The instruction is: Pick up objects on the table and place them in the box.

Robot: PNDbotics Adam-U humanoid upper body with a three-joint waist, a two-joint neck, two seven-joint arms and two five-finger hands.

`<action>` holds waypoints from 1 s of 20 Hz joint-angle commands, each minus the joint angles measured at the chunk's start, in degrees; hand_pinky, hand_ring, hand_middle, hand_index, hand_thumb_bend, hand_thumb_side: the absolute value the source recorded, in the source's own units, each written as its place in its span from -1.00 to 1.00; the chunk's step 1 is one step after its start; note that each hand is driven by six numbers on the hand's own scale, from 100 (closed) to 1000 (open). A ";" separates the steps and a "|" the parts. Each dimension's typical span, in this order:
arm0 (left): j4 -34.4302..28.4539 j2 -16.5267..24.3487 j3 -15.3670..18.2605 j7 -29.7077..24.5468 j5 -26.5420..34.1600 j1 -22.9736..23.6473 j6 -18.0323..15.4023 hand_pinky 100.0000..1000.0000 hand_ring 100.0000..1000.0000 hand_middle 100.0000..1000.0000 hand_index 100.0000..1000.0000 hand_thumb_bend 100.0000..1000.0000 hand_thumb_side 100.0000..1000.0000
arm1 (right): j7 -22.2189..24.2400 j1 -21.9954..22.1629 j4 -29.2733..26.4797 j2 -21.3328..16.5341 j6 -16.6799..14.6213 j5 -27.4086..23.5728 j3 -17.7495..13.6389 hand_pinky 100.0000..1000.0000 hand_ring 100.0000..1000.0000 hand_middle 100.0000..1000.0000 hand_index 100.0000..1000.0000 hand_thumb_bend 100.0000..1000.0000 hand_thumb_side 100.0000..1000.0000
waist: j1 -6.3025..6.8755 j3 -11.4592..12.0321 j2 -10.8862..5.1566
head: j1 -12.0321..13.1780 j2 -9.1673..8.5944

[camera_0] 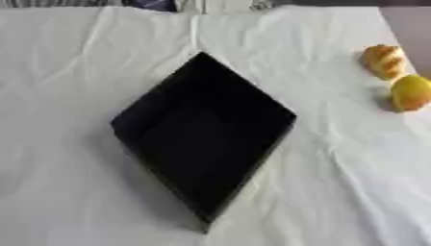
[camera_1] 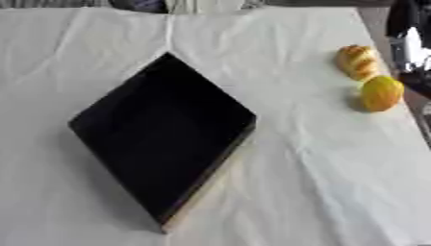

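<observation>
A black open box [camera_0: 202, 144] sits on the white cloth at the middle of the table, turned so one corner points away from me. Nothing shows inside it. Far right lie a golden-brown bread-like piece [camera_1: 357, 61] and, just in front of it, a round yellow fruit [camera_1: 381, 93], close together. A black and silver part of my right hand [camera_1: 409, 41] shows only in the right eye view, at the table's right edge just right of these two. It touches neither. My left hand is out of sight.
A wrinkled white cloth [camera_0: 76, 72] covers the table. Its right edge [camera_1: 404, 115] runs close beside the bread-like piece and the fruit. Dark and striped shapes [camera_0: 147, 4] show past the far edge.
</observation>
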 commanded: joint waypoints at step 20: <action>-0.90 3.89 0.51 -0.11 -1.29 2.34 0.37 0.61 0.50 0.44 0.72 -0.26 -0.14 | 13.45 -2.65 6.53 -31.59 4.77 18.38 7.06 0.72 0.94 0.78 0.81 -0.10 -0.16 | -0.88 -2.52 -1.32 | 0.73 -0.26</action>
